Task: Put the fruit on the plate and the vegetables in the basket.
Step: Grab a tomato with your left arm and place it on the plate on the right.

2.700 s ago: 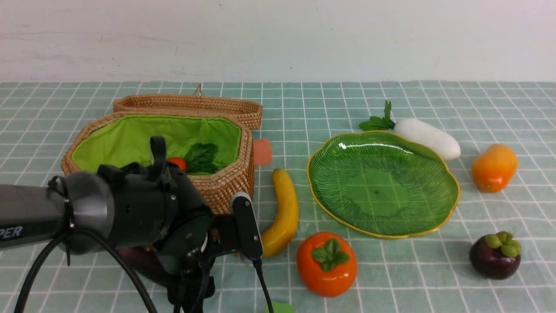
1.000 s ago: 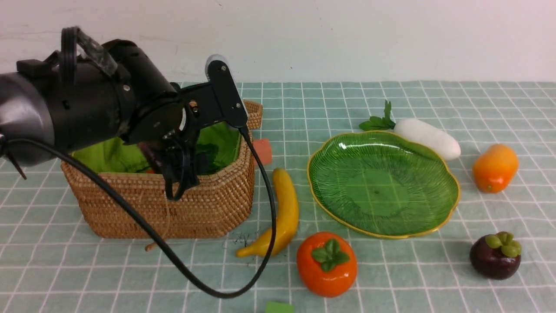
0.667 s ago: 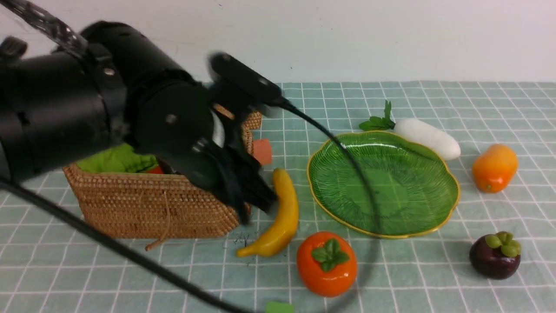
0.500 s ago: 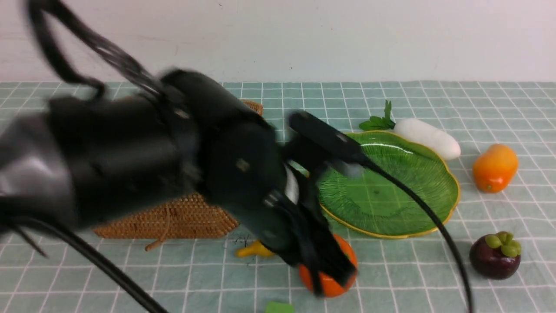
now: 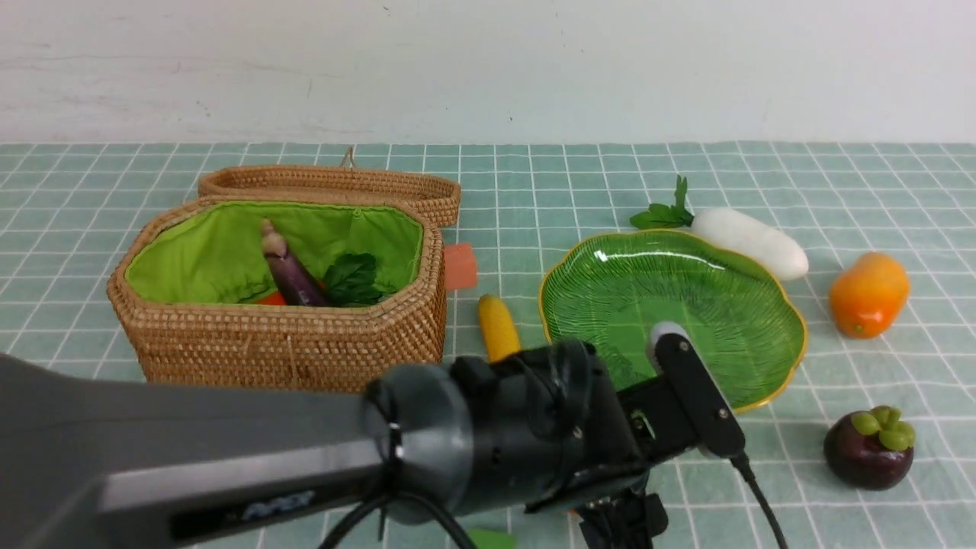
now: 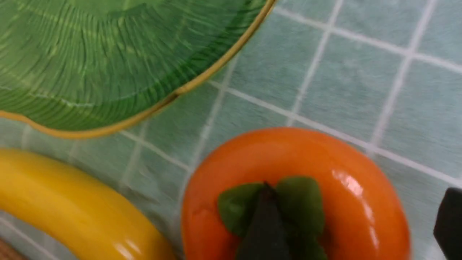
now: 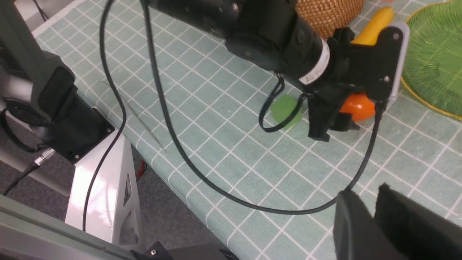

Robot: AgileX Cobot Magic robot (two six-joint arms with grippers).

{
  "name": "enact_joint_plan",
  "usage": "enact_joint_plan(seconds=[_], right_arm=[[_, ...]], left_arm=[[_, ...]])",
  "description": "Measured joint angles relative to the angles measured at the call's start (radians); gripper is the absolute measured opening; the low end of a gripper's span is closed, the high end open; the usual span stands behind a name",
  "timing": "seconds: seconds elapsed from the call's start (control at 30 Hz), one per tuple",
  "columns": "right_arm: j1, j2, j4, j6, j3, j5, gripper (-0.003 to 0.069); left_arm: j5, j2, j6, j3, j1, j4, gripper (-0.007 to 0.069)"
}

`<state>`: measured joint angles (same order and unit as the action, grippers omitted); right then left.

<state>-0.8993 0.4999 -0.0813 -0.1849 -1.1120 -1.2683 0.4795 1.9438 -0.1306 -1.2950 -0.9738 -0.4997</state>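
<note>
Clerk: Basket (image 5: 290,347), contents?

Checker: Two entries. Eggplant (image 5: 288,273), propped at a slant on the green lining. Carrot (image 5: 271,299), only a sliver of orange showing beside it, its leaves (image 5: 352,277) spread to the right. Lid (image 5: 328,185) lies open behind the basket.

Clerk: Radish (image 5: 751,242)?

Checker: On the checked cloth (image 5: 534,191), just beside the far rim of the plate (image 5: 789,358).

Clerk: Fruit, by location.

Checker: All four on the cloth.
- Banana (image 5: 497,329): between basket and plate, its near end hidden behind the left arm.
- Mango (image 5: 869,293): right of the plate, near it.
- Mangosteen (image 5: 868,451): near right, apart from the plate.
- Persimmon (image 6: 343,162): just beside the plate's near rim and the banana's tip.

Clerk: Left gripper (image 7: 334,122), condition?

Checker: Lowered over the persimmon, jaws spread wide. In the wrist view one dark finger (image 6: 265,224) crosses the leaf cap and the other (image 6: 449,224) stands past the fruit's side. Contact with the fruit cannot be told.

Clerk: Right gripper (image 7: 371,196)?

Checker: Off to the side above the cloth's near part, nothing between its fingers. They sit close together, but I cannot tell whether they meet.

Clerk: Sundries?

Checker: One red-orange block (image 5: 460,265) at the basket's right wall. One green disc (image 7: 285,108) on the cloth near the persimmon.
</note>
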Motion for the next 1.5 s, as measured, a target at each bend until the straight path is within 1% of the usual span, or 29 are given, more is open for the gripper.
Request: enact_joint_plan(seconds=[0.03, 0.13, 0.2, 0.27, 0.3, 0.33, 0.4, 0.53, 0.6, 0.63, 0.67, 0.73, 0.77, 0.8, 0.83, 0.9, 0.97, 1.1, 1.27, 1.37, 1.5], right_arm=[[0.0, 0.0, 0.0, 0.0, 0.0, 0.0, 0.0108], [0.0, 0.0, 0.0, 0.0, 0.0, 0.0, 0.0108], [0.0, 0.0, 0.001, 0.0, 0.0, 0.0, 0.0108], [0.0, 0.0, 0.001, 0.0, 0.0, 0.0, 0.0108], [0.0, 0.0, 0.001, 0.0, 0.0, 0.0, 0.0108], [0.0, 0.0, 0.003, 0.0, 0.0, 0.0, 0.0108], [0.0, -0.001, 0.005, 0.0, 0.0, 0.0, 0.0108], [0.0, -0.001, 0.005, 0.0, 0.0, 0.0, 0.0108], [0.0, -0.001, 0.014, -0.008, 0.0, 0.0, 0.0108], [0.0, -0.001, 0.031, -0.023, 0.0, 0.0, 0.0108], [0.0, -0.001, 0.035, -0.027, 0.0, 0.0, 0.0108], [0.0, -0.001, 0.095, -0.082, 0.0, 0.0, 0.0108], [0.0, -0.001, 0.152, -0.12, 0.0, 0.001, 0.0108], [0.0, -0.001, 0.18, -0.142, 0.0, 0.003, 0.0108], [0.0, -0.001, 0.187, -0.147, 0.0, 0.003, 0.0108], [0.0, -0.001, 0.25, -0.197, 0.0, 0.008, 0.0108], [0.0, -0.001, 0.274, -0.215, 0.0, 0.012, 0.0108], [0.0, -0.001, 0.286, -0.226, 0.0, 0.018, 0.0108], [0.0, -0.001, 0.277, -0.23, 0.0, 0.018, 0.0108], [0.0, -0.001, 0.269, -0.231, 0.0, 0.018, 0.0108], [0.0, -0.001, 0.261, -0.231, 0.0, 0.018, 0.0108]], left_arm=[[-0.005, 0.017, -0.048, -0.007, 0.0, -0.059, 0.0564], [0.01, 0.029, -0.127, -0.01, 0.0, -0.149, 0.0545], [0.019, 0.03, -0.165, -0.01, 0.0, -0.166, 0.0521], [0.034, 0.03, -0.223, -0.01, 0.0, -0.188, 0.0479], [0.047, 0.03, -0.276, -0.01, -0.001, -0.205, 0.0473], [0.054, 0.03, -0.295, -0.01, -0.001, -0.209, 0.0473], [0.072, 0.03, -0.324, -0.01, -0.001, -0.214, 0.0473], [0.098, 0.025, -0.335, -0.012, -0.001, -0.213, 0.0473], [0.152, 0.011, -0.341, -0.021, -0.002, -0.191, 0.0473], [0.191, -0.002, -0.341, -0.03, -0.006, -0.179, 0.0473], [0.197, -0.005, -0.341, -0.03, -0.006, -0.178, 0.0473], [0.239, -0.041, -0.342, -0.062, -0.017, -0.163, 0.0473], [0.234, -0.07, -0.336, -0.096, -0.023, -0.141, 0.0473], [0.222, -0.08, -0.329, -0.119, -0.025, -0.123, 0.0473], [0.219, -0.082, -0.326, -0.126, -0.025, -0.119, 0.0473], [0.151, -0.075, -0.281, -0.22, -0.012, -0.048, 0.0473], [0.105, -0.032, -0.236, -0.304, 0.015, 0.004, 0.0473], [0.084, 0.128, -0.169, -0.493, 0.091, 0.074, 0.0472], [0.094, 0.319, -0.135, -0.648, 0.135, 0.095, 0.0472], [0.09, 0.371, -0.1, -0.689, 0.138, 0.097, 0.0472], [0.083, 0.395, -0.077, -0.696, 0.138, 0.101, 0.0474]])
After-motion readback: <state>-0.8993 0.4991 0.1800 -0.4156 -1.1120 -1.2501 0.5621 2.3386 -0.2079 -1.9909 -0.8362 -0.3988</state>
